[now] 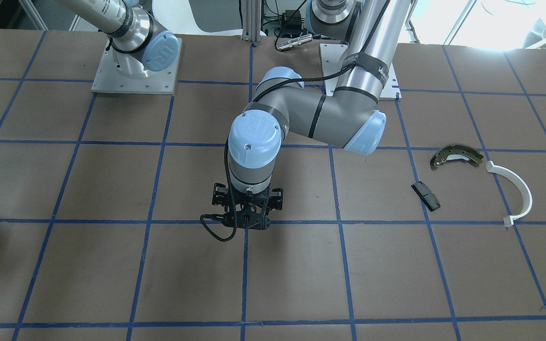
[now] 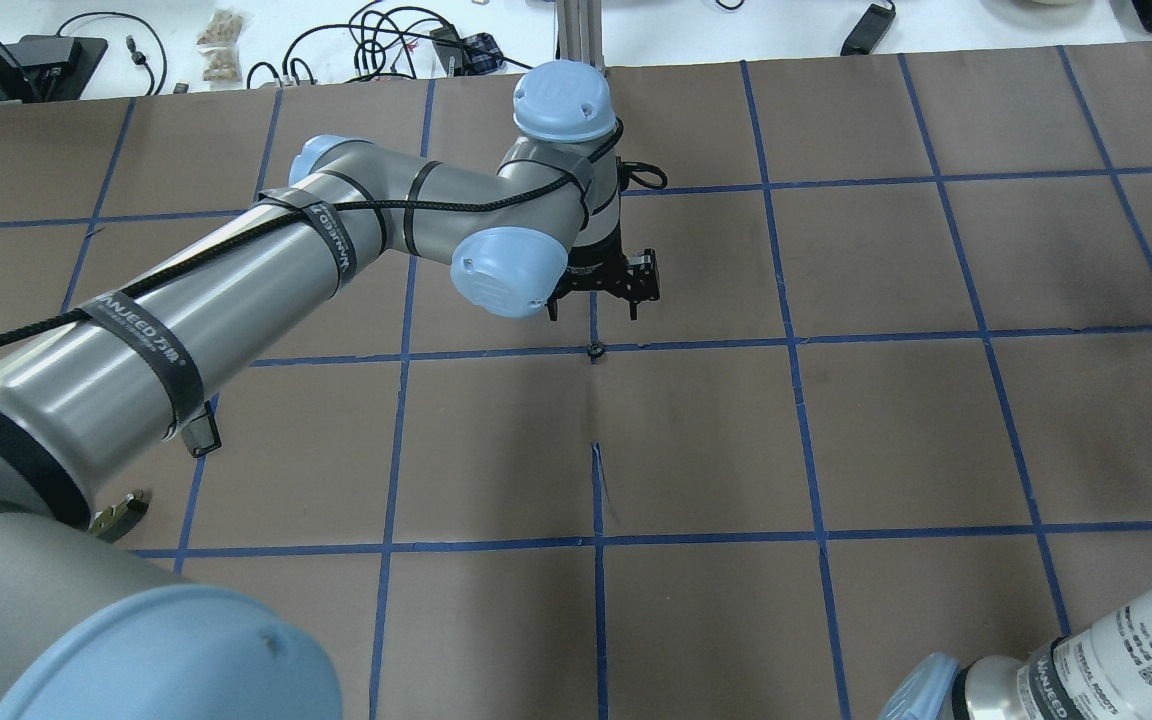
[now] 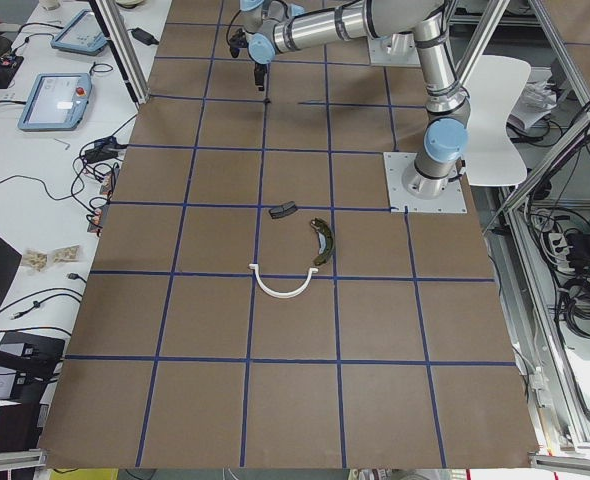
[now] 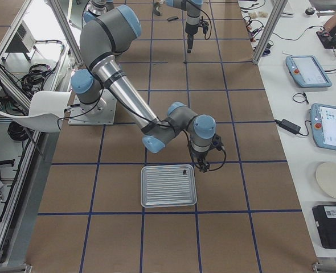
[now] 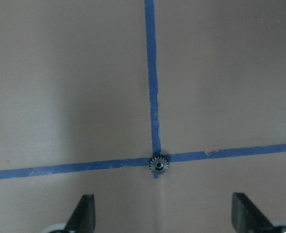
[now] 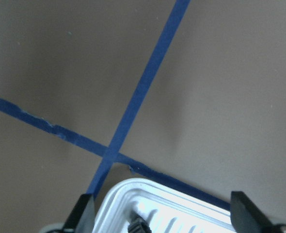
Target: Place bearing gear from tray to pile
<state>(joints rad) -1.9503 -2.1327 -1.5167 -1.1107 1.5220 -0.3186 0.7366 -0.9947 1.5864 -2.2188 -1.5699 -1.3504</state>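
Overhead exterior reads WANJEED on arm straps [image 2: 141,345]; left claw [image 5: 163,196] and right claw [image 6: 162,195] spread wide.

Left end effector [image 5: 162,212] spread wide, right end effector [image 6: 161,213] likewise spread

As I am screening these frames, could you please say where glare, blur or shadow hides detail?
Exterior front-facing view: top-right windows blown out, soft shadows on the brown paper-covered table. Right wrist view: the rim of the pale silvery ribbed tray glares white, unfocused. Left wrist view: the small dark toothed gear is fairly sharp, the fingertips dark and blurred.
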